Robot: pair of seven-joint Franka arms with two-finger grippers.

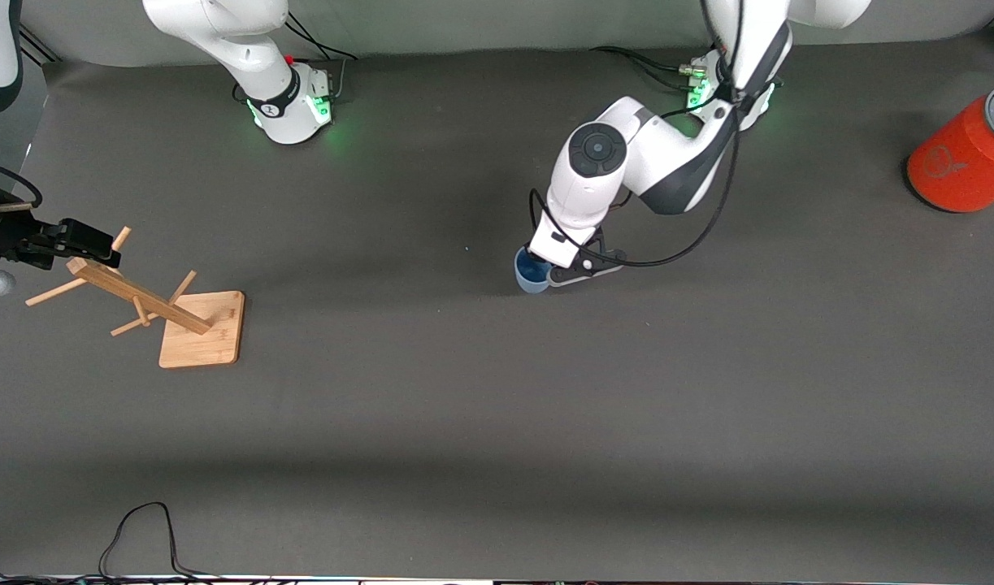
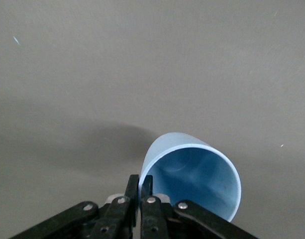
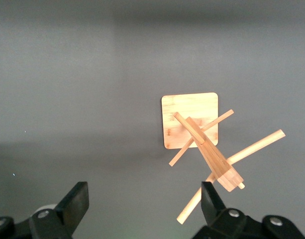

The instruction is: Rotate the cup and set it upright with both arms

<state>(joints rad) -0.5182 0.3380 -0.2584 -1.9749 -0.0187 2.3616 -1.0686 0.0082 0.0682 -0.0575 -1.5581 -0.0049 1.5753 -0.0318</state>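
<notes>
I start from the table (image 1: 497,422), a wide dark grey mat with little on it, and judge the step in hand to be the turn of the cup by the left arm (image 1: 627,162). That arm reaches down to the middle of the table, and its left claw (image 2: 140,186) is pinched shut on the rim wall of the cup (image 2: 192,177), one finger inside and one outside. To do this well I would keep the pinch firm, since only a thin strip of smooth plastic sits between the pads, and roll the wrist slowly so the cup does not slide or swing out. I would keep the base clear of the mat while rotating, and set it down flat before letting go.

The right arm (image 1: 228,41) waits at its own end of the table. Its right claw (image 3: 142,206) stands wide open and empty, hanging over the wooden mug tree (image 1: 147,301), a square bamboo base with a post and pegs. If a handover is needed, I would bring it across only once the cup is steady.

An orange cylinder with a grey lid (image 1: 964,154) lies at the left arm's end of the table, well apart from the work.

The cup is pale blue. In the left wrist view its mouth faces the camera, so it is upright rather than tipped, with the claw on the rim and the body jutting away from the fingers. In the front view it shows just beside the claw, toward the right arm's end.
</notes>
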